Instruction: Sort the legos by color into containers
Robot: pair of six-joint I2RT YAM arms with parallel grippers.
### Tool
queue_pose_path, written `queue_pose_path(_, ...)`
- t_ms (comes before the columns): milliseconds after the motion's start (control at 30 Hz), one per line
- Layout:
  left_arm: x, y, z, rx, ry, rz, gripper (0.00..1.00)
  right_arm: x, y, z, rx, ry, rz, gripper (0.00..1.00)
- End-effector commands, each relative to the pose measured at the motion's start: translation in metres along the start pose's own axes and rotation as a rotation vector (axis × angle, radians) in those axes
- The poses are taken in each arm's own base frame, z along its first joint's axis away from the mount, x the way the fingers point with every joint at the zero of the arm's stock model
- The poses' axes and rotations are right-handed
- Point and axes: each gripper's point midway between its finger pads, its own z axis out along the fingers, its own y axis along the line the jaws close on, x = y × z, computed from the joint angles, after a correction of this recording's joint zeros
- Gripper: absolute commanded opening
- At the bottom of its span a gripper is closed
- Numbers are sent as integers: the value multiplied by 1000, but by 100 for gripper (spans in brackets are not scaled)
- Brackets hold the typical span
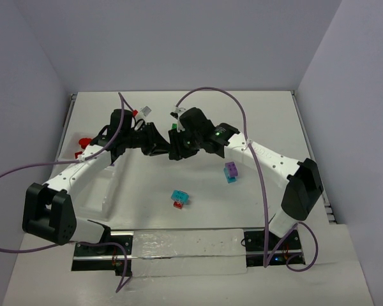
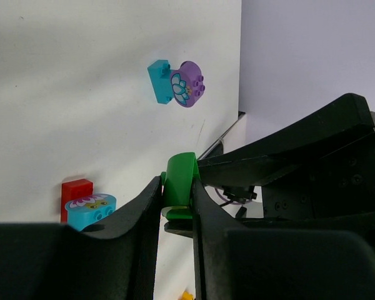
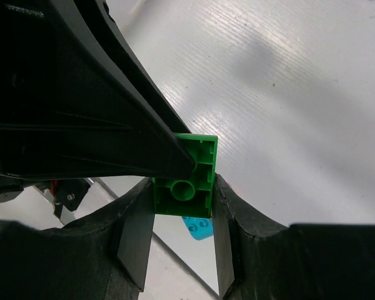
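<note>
Both grippers meet in mid-air above the table's middle, each clamped on the same green lego (image 2: 179, 181). In the left wrist view, my left gripper (image 2: 177, 187) squeezes its curved green top. The right wrist view shows its hollow underside (image 3: 186, 181) between the fingers of my right gripper (image 3: 183, 187), with a left finger (image 3: 144, 150) overlapping it. From above, the left gripper (image 1: 161, 145) and right gripper (image 1: 177, 145) touch tip to tip. A purple-and-cyan pair (image 1: 231, 171) and a cyan-and-red pair (image 1: 179, 198) lie on the table. The clear tray (image 1: 124, 197) sits under the left arm.
Red pieces (image 1: 83, 141) lie at the tray's far left edge. A small white and red part sits on the left arm's wrist. Purple cables loop over both arms. Walls close in the table on the left, back and right.
</note>
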Motion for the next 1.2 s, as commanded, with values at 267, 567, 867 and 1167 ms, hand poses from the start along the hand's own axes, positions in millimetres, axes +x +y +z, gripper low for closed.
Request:
queue_pose_path(267,-19,28,-11,-284,-74,38,0,-45,2,-28,54,-166,-38,71)
queue_pose_path(567,-54,69,-98,-735,-319,2,0,-44,-35,-85,209,-290,-34,73)
queue_pose_path(867,-51,124,-229,-1105,-605,-167,0,-28,-91,-99,307,-299,77,74)
queue_pose_path(1167,-65,129,-245,-1131,-652,-159,0,-24,-93,-85,287,-245,92,74)
